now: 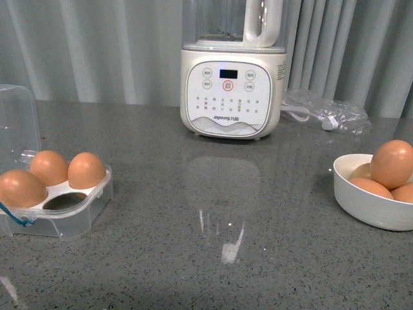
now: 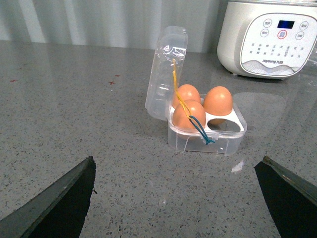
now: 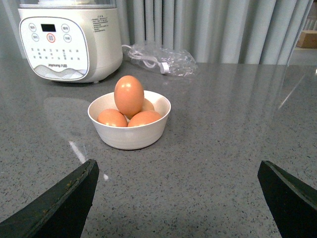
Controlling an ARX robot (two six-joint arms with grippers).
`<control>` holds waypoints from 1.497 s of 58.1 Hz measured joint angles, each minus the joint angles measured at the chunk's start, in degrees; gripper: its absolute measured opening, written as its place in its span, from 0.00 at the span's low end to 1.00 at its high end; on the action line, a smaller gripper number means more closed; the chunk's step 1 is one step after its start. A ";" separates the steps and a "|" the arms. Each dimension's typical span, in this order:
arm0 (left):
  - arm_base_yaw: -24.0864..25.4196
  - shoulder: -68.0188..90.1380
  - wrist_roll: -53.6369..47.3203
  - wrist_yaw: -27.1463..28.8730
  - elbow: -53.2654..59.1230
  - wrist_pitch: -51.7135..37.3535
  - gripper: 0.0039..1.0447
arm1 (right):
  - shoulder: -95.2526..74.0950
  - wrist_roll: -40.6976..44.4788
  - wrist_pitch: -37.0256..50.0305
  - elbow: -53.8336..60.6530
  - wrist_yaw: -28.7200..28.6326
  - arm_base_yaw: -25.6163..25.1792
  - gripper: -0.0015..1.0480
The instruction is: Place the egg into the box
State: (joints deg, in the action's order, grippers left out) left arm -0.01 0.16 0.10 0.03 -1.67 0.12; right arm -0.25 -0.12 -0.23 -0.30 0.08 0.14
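Gently: my right gripper (image 3: 177,208) gapes wide; the egg (image 3: 129,95) atop the bowl (image 3: 130,139) is smooth, brittle, so I'd pinch its waist.

Speckled grey worktop (image 1: 193,258). Orange-brown eggs (image 1: 86,170) partly fill a clear box (image 1: 77,216) with whitish tray (image 2: 237,121) and blue-and-yellow cord (image 2: 198,130); more orange-brown eggs lie in a white bowl (image 1: 361,210). The blender (image 1: 233,97) is cream.

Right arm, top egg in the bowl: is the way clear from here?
Probably yes. The right gripper is open and faces the white bowl, the top egg stands proud of its rim, and only bare table lies between.
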 joint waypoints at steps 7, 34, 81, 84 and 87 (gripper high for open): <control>0.00 0.00 0.00 0.00 0.00 0.00 0.94 | 0.00 0.00 0.00 0.00 0.00 0.00 0.93; 0.00 0.00 0.00 0.00 0.00 0.00 0.94 | 0.00 0.00 0.00 0.00 0.00 0.00 0.93; 0.00 0.00 0.00 0.00 0.00 0.00 0.94 | -9.92 2.47 7.30 -4.42 -11.23 -2.67 0.93; 0.00 0.00 0.00 0.00 0.00 0.00 0.94 | -15.58 2.40 13.11 -6.23 -12.81 -5.14 0.93; 0.00 0.00 0.00 0.00 0.00 0.00 0.94 | -21.70 1.97 19.06 -7.85 -13.81 -6.86 0.93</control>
State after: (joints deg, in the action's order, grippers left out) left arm -0.01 0.16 0.10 0.03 -1.67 0.12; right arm -21.96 1.85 18.83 -8.14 -13.74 -6.72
